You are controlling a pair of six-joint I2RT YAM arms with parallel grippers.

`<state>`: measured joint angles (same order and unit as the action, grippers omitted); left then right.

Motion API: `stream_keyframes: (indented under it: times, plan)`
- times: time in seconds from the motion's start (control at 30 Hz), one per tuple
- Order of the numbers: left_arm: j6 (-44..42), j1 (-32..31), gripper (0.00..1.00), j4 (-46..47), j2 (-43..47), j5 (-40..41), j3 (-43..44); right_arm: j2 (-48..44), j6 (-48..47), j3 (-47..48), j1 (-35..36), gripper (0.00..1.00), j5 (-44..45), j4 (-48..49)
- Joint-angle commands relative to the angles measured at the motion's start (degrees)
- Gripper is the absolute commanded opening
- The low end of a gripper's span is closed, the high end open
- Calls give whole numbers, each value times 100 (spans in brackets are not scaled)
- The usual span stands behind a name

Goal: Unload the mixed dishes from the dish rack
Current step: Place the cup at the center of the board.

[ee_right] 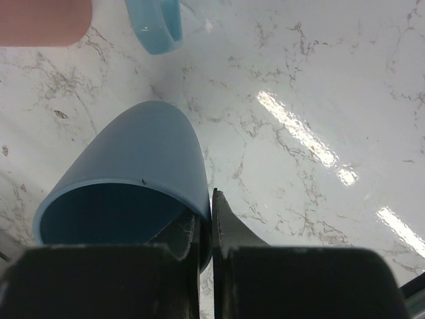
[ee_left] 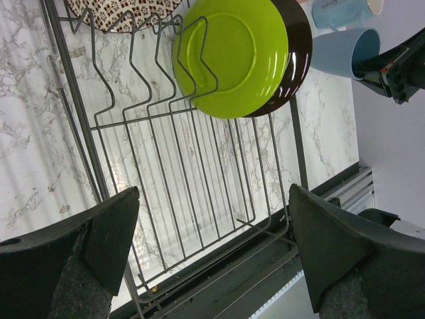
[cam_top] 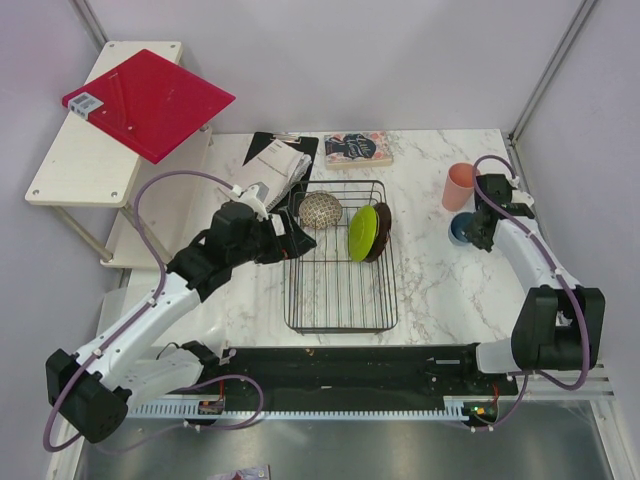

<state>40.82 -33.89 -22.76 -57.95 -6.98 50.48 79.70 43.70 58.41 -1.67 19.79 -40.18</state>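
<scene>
Right wrist: fingers (ee_right: 229, 229) astride blue cup (ee_right: 129, 159)

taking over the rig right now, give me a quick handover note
Grippers: left gripper open and holding nothing, over the dish rack; right gripper shut on the rim of the darker blue cup, right of the rack.
Done: pink cup and light blue mug are out on the table.
In the rack: speckled bowl, lime green plate, dark-backed plate right behind it.
Left: release the blue cup, then unload those three.
</scene>
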Motion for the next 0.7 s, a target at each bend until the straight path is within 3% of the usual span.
stream_keyframes:
  times: [0.0,0.27,0.37,0.67]
  plan:
    - [-241,-21,99,-18,-32,118,15,309,147,38,0,0,104,309]
    - [-258,-13,100,-79,-155,118,50,819,226,-5,-96,0,87,494]
    - [-267,-12,99,-88,-199,118,59,793,200,3,-88,11,34,520]
    - [-259,-21,99,-97,-286,83,111,204,77,249,-96,32,60,301]
